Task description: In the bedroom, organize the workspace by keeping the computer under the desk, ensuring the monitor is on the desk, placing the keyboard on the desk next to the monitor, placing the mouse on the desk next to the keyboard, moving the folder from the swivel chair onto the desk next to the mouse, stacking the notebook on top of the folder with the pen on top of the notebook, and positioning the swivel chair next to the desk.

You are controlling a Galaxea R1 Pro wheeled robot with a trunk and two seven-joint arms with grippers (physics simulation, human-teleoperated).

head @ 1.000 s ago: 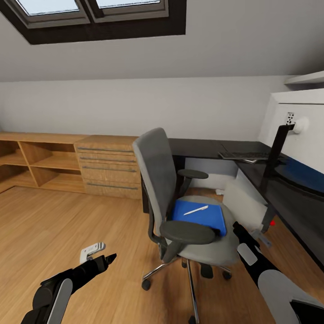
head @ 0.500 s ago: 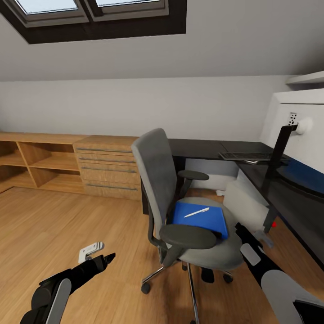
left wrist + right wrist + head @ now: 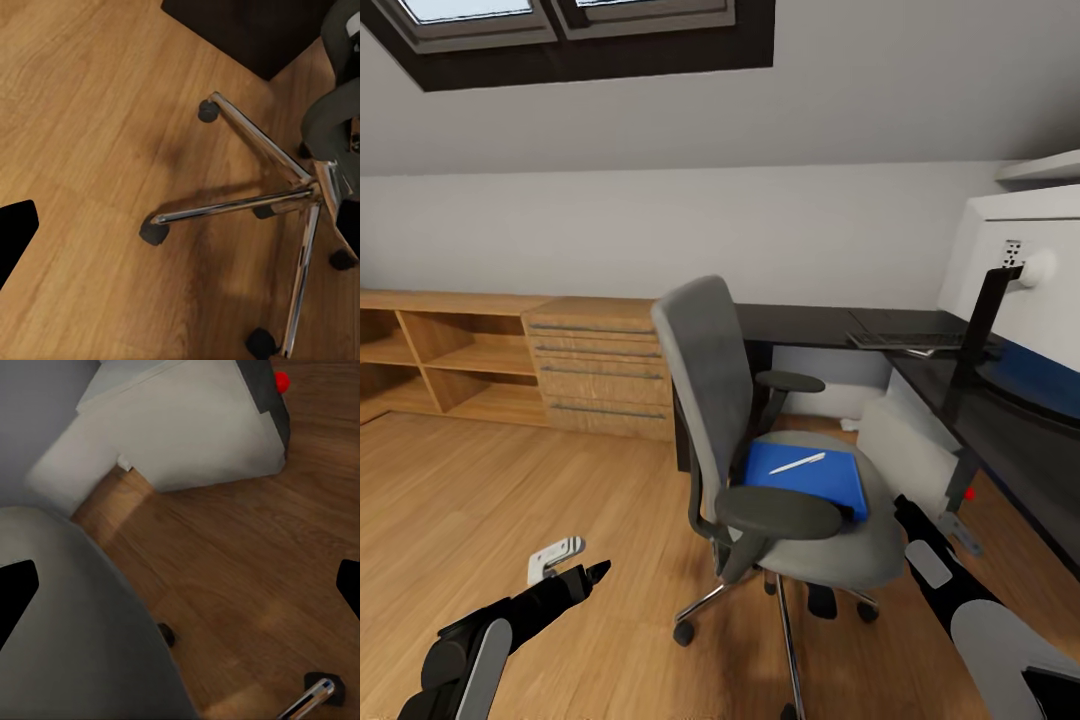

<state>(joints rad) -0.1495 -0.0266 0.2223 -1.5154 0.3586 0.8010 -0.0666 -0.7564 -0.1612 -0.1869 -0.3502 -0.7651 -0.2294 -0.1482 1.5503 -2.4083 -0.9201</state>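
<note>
Since the earlier frames the whole head picture has shifted slightly, so the camera has moved; nothing on the chair has.

Both jaws hang low over the wooden floor. The left jaws are wide open and empty; whether the right jaws are apart I cannot tell.

Just beyond the right jaws stands the swivel chair, the folder on its seat and the pen on the folder. Past it are the computer, desk and keyboard.

I judge the step an approach; next, reach for the pen.
</note>
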